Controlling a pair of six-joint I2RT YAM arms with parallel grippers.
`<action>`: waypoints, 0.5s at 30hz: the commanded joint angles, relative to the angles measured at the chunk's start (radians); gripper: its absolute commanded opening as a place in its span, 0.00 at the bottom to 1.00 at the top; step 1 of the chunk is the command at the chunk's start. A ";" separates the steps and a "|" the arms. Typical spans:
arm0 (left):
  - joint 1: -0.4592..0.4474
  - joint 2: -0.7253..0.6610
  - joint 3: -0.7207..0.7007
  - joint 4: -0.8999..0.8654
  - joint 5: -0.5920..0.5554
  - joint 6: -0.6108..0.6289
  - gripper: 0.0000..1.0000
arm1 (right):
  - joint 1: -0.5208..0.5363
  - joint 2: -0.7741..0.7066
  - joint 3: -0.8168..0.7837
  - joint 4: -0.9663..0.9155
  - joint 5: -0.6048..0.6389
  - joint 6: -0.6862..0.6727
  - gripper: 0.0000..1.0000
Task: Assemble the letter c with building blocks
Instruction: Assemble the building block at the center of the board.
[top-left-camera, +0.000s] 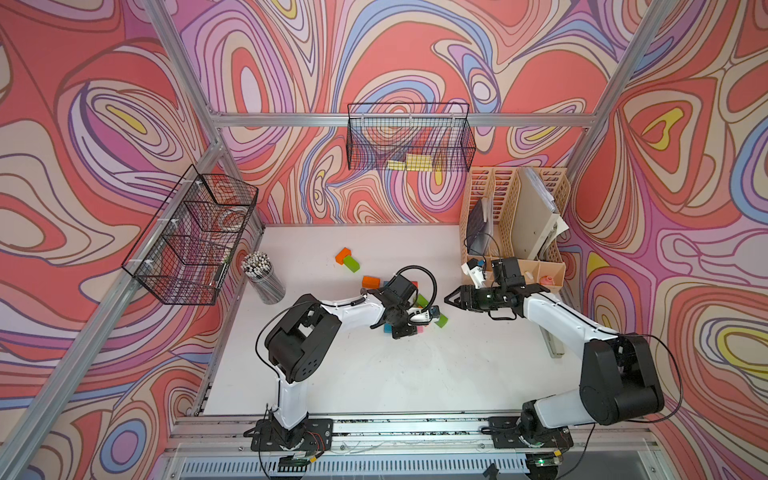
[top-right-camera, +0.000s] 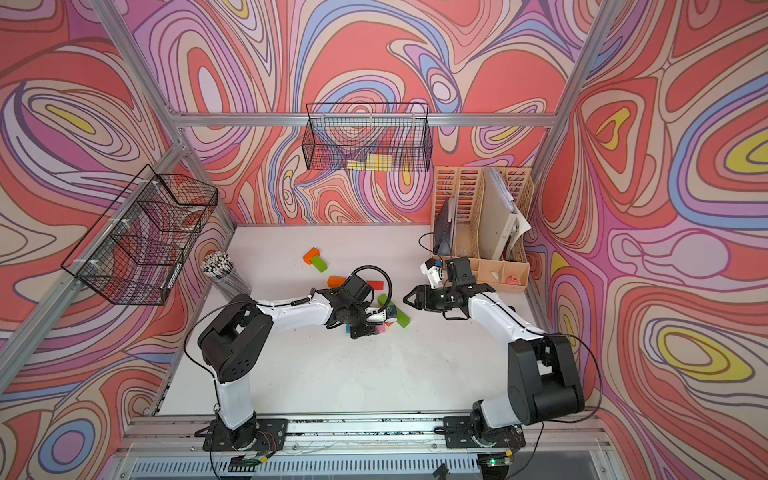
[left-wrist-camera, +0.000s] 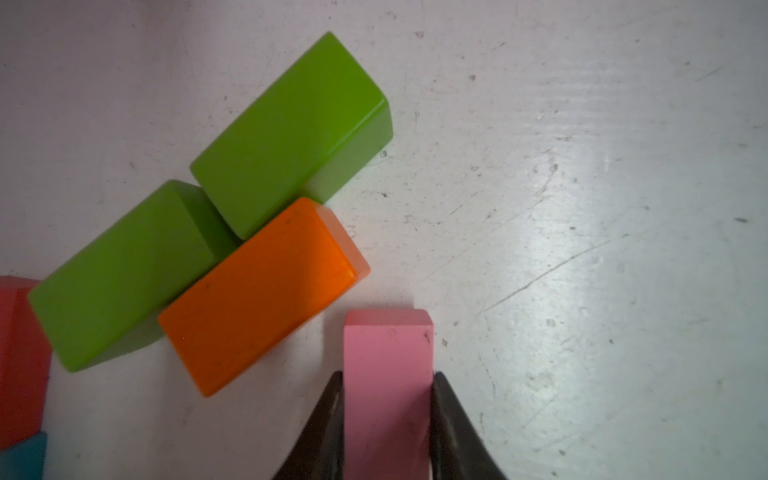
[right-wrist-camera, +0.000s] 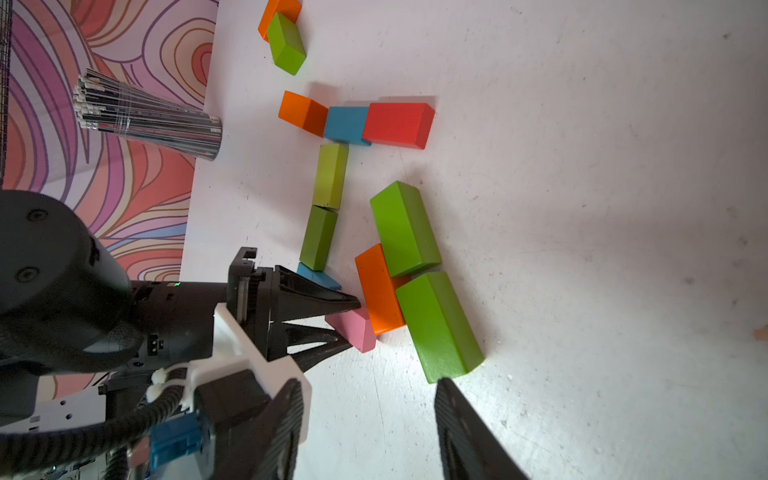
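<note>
Where the left gripper (left-wrist-camera: 388, 374) clamps the pink block (left-wrist-camera: 386, 340) on the table (left-wrist-camera: 582, 208), an orange block (left-wrist-camera: 257, 295) and green blocks (left-wrist-camera: 291, 133) crowd its three o'clock side in both top views. The right gripper (top-left-camera: 451, 300) hangs open, empty, at two o'clock.

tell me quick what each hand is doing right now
left hand: closed on the pink block
right hand: open, holding nothing
</note>
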 joint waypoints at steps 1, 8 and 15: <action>0.005 0.021 0.025 -0.026 -0.003 0.002 0.32 | -0.007 -0.011 -0.012 0.016 -0.014 0.005 0.55; 0.005 0.017 0.017 -0.015 -0.006 0.005 0.48 | -0.008 -0.007 -0.011 0.019 -0.016 0.007 0.55; 0.005 -0.011 -0.007 0.048 0.012 -0.013 0.54 | -0.008 -0.003 -0.010 0.020 -0.018 0.007 0.54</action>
